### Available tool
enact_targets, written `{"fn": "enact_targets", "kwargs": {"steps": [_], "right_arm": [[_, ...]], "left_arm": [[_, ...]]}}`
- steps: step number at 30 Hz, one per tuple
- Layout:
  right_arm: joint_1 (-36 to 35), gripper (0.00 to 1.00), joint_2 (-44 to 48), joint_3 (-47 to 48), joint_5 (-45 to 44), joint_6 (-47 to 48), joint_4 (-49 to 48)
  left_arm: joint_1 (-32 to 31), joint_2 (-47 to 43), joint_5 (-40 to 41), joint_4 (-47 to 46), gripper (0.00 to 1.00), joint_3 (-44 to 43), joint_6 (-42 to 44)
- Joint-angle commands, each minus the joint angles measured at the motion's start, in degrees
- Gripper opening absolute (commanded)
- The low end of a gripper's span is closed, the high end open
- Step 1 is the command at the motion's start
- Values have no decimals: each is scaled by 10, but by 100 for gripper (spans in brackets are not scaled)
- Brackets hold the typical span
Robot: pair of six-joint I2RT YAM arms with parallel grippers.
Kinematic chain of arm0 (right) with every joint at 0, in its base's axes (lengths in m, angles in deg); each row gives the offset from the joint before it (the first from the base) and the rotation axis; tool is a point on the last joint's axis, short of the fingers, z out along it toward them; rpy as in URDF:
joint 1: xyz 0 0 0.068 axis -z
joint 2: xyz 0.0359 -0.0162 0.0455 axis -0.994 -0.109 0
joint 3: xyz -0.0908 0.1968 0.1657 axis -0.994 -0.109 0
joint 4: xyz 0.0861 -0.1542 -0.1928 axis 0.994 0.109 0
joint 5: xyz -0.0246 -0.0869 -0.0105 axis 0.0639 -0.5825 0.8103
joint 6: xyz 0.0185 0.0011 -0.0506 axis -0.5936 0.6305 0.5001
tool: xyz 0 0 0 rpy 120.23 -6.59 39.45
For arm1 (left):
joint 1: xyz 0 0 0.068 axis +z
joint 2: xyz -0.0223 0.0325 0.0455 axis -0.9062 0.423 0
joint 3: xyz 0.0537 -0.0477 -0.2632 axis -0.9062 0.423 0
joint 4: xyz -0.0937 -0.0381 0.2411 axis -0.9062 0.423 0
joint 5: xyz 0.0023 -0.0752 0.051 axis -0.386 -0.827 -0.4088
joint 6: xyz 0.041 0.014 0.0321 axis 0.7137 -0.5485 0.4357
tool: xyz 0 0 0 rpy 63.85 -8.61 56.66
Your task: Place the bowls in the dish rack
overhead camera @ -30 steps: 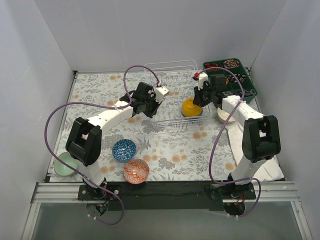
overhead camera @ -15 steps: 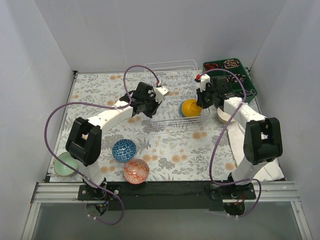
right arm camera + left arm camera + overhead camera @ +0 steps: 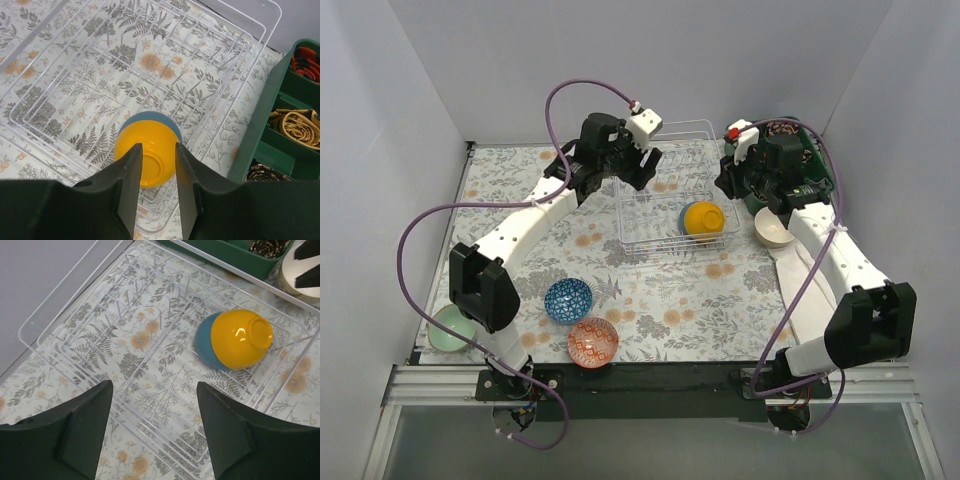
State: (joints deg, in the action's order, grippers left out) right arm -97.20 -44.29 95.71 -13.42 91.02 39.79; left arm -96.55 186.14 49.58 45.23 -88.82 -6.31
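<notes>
The white wire dish rack (image 3: 650,215) stands at the back middle of the table. In its right end an orange-yellow bowl (image 3: 704,217) lies on its side, nested against a plain blue bowl (image 3: 684,220). My left gripper (image 3: 642,172) hovers open over the rack's left part; in its wrist view the rack (image 3: 100,335), yellow bowl (image 3: 242,338) and blue bowl (image 3: 204,342) lie below. My right gripper (image 3: 732,182) hangs open just above the yellow bowl (image 3: 150,152), not touching it, with the blue bowl (image 3: 150,118) behind. Outside the rack sit a cream bowl (image 3: 773,230), a blue-patterned bowl (image 3: 568,299), a red-and-white bowl (image 3: 592,341) and a mint bowl (image 3: 448,328).
A dark green compartmented tray (image 3: 798,152) of small items stands right of the rack, close to my right gripper, its wall (image 3: 272,125) beside the rack's edge. White walls enclose the table on three sides. A white cloth (image 3: 790,275) lies under the right arm.
My right gripper has opened, let go of the yellow bowl and drawn up and right. My left gripper has opened and risen from the rack's left side toward the back.
</notes>
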Motion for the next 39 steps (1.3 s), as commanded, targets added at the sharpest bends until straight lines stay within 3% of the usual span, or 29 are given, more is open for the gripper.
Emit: {"fn": "enact_targets", "kwargs": {"steps": [1,7,12,17,21,26,30,39], "right_arm": [[-3,42,44,-17,31,21,10],[-58,50,114,-29,61,69,40],[-197,62,152,-56,30,169,62],[-345,62,118,-38,30,251,168],[-442,61,63,-11,16,307,233],[-566,60,25,-16,7,358,242],[-613,61,-1,-41,-13,341,164],[-692,58,-101,5,-8,351,150]], "left_arm": [[5,-58,71,-1,70,12,32],[79,-221,110,7,81,173,49],[191,-297,129,36,86,273,49],[248,-354,149,92,87,356,-8],[308,-398,103,159,88,380,-65],[315,-444,112,243,89,400,-61],[335,-485,95,286,89,396,-73],[359,-520,112,303,90,372,-73]]}}
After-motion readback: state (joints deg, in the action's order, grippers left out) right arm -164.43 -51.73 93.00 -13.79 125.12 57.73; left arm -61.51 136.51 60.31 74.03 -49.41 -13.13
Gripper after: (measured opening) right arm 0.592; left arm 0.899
